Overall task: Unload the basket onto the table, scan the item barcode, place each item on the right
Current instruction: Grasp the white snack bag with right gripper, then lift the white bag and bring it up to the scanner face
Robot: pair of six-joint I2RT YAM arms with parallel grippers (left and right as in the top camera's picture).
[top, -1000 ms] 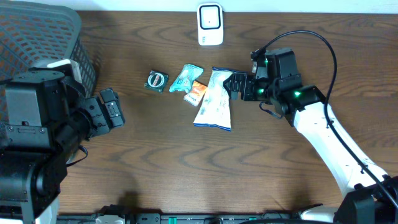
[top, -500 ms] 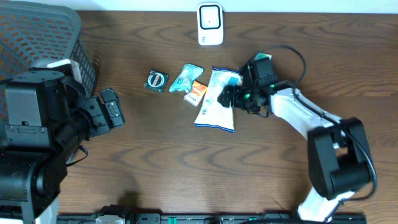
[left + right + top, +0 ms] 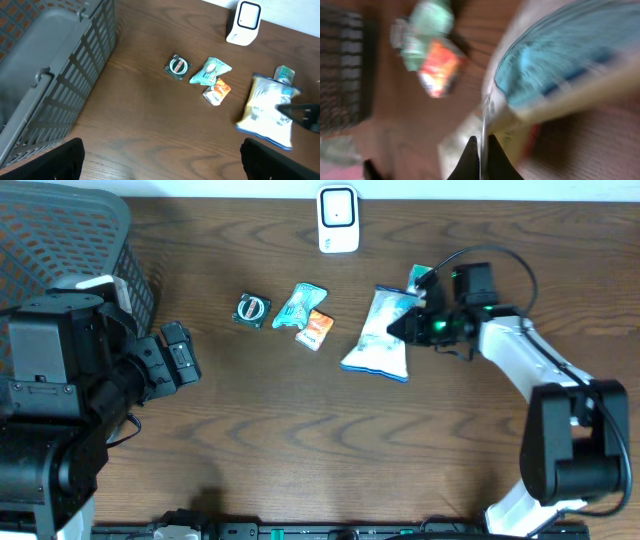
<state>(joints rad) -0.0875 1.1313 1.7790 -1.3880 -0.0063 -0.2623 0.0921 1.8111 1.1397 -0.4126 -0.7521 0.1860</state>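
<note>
We see a dark brown wooden table [image 3: 300, 450] filling nearly the whole overhead view, its grain running in long wavy bands from side to side. Along its far edge we make out a narrow pale strip [image 3: 200, 186], wall or floor we cannot tell, and a grey lattice basket [image 3: 60, 225] sits at the far left corner. The light is soft and even, leaving only faint shadows on the wood.
</note>
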